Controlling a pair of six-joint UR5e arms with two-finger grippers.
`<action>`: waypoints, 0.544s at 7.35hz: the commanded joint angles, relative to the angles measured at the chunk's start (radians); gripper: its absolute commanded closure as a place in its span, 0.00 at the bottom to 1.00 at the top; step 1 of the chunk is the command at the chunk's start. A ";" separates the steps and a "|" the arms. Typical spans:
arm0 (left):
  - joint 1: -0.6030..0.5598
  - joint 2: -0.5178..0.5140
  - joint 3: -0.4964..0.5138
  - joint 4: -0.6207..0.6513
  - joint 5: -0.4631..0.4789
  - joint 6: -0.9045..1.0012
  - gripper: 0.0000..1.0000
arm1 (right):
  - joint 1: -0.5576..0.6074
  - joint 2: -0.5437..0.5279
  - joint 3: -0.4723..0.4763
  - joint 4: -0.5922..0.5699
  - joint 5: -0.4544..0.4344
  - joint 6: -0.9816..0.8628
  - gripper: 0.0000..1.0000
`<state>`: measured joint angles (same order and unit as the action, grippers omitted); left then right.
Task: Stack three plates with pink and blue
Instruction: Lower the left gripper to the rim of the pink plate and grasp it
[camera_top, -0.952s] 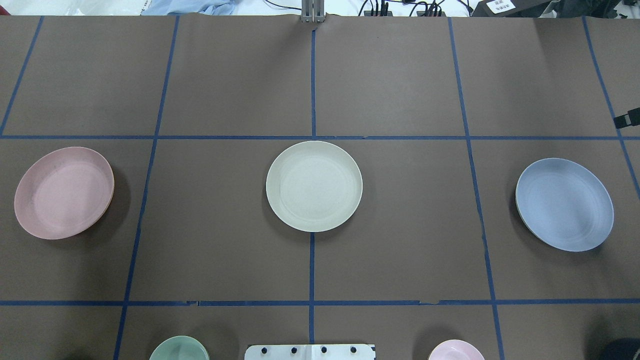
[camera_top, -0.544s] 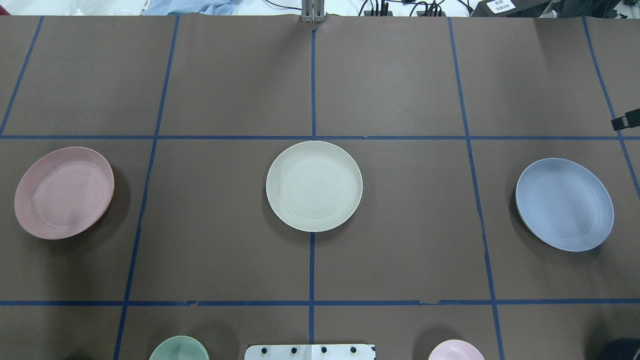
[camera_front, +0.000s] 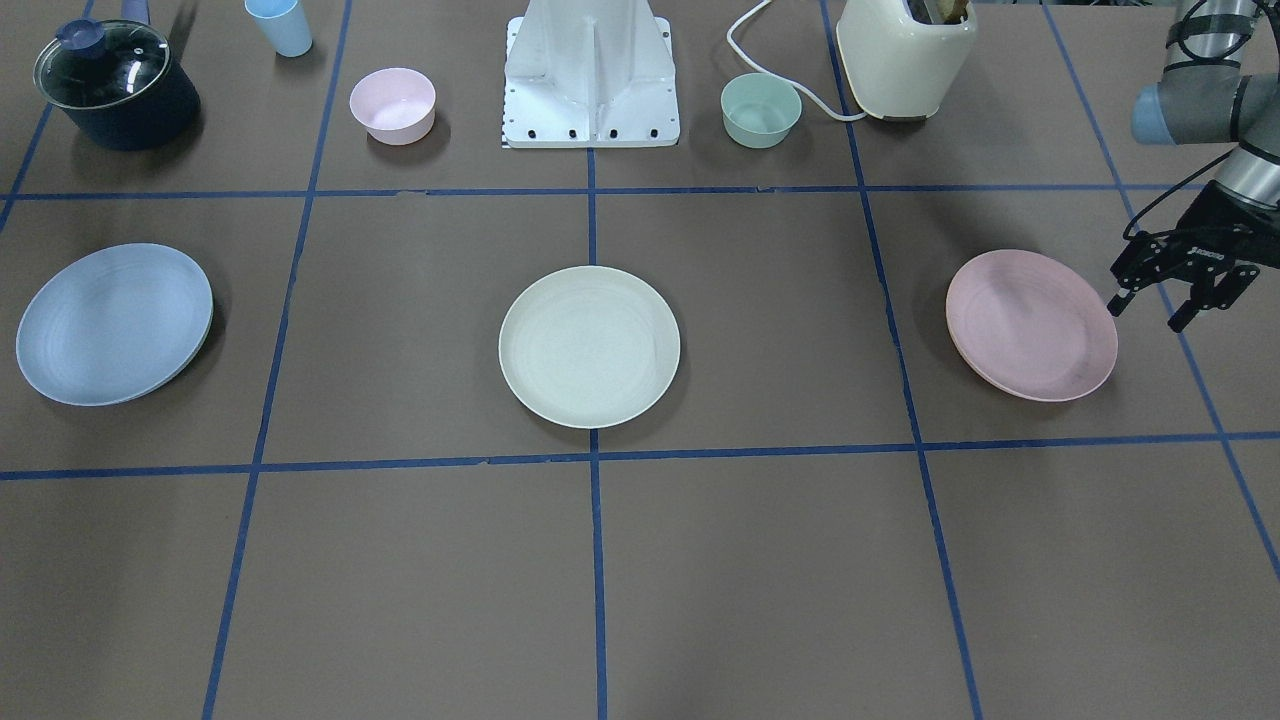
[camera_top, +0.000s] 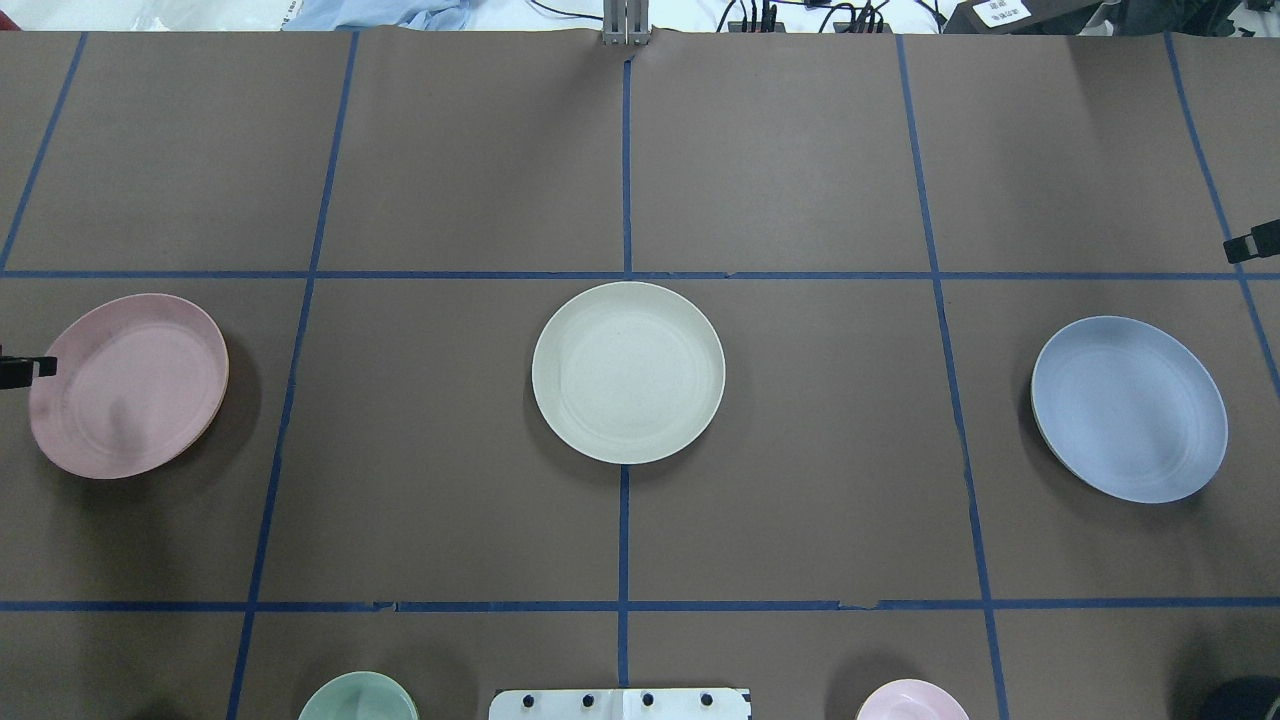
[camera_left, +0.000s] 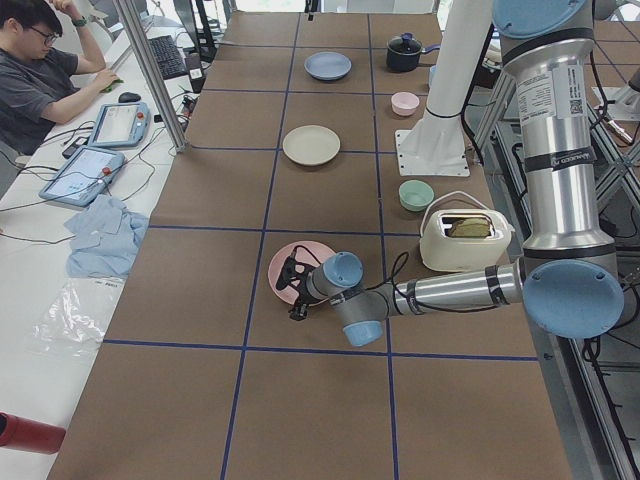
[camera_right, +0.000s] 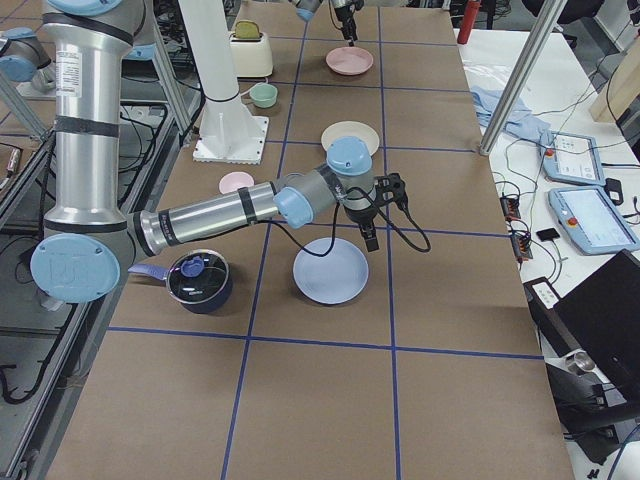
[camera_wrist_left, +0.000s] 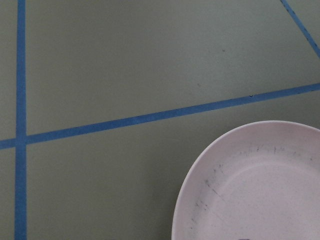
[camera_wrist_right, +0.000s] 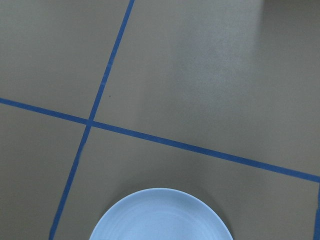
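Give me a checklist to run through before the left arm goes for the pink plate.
1. Left claw open: ok, its fingers stand spread in the front-facing view.
2. Left claw around the pink plate rim: not ok, it hangs just off the plate's outer edge.
3. Pink plate bare on top: ok, nothing lies in it.
4. Cream plate ready as the base: ok, it is flat, bare and apart from the other plates.
5. Blue plate out of the way: ok, it lies at the far end.
6. Right claw open or shut: open, its fingers stand spread in the right view.
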<state>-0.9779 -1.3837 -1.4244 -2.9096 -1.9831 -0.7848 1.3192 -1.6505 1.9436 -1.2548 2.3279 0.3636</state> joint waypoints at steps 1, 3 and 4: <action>0.041 0.000 0.005 0.000 0.021 -0.007 0.33 | 0.000 0.000 0.000 0.000 -0.012 0.000 0.00; 0.057 0.000 0.013 0.001 0.023 -0.005 0.53 | 0.000 0.000 -0.002 0.000 -0.015 0.000 0.00; 0.065 0.000 0.018 0.000 0.023 -0.004 0.58 | 0.000 0.000 0.000 0.000 -0.013 0.000 0.00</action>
<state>-0.9229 -1.3836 -1.4124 -2.9094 -1.9613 -0.7898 1.3192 -1.6506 1.9432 -1.2548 2.3148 0.3636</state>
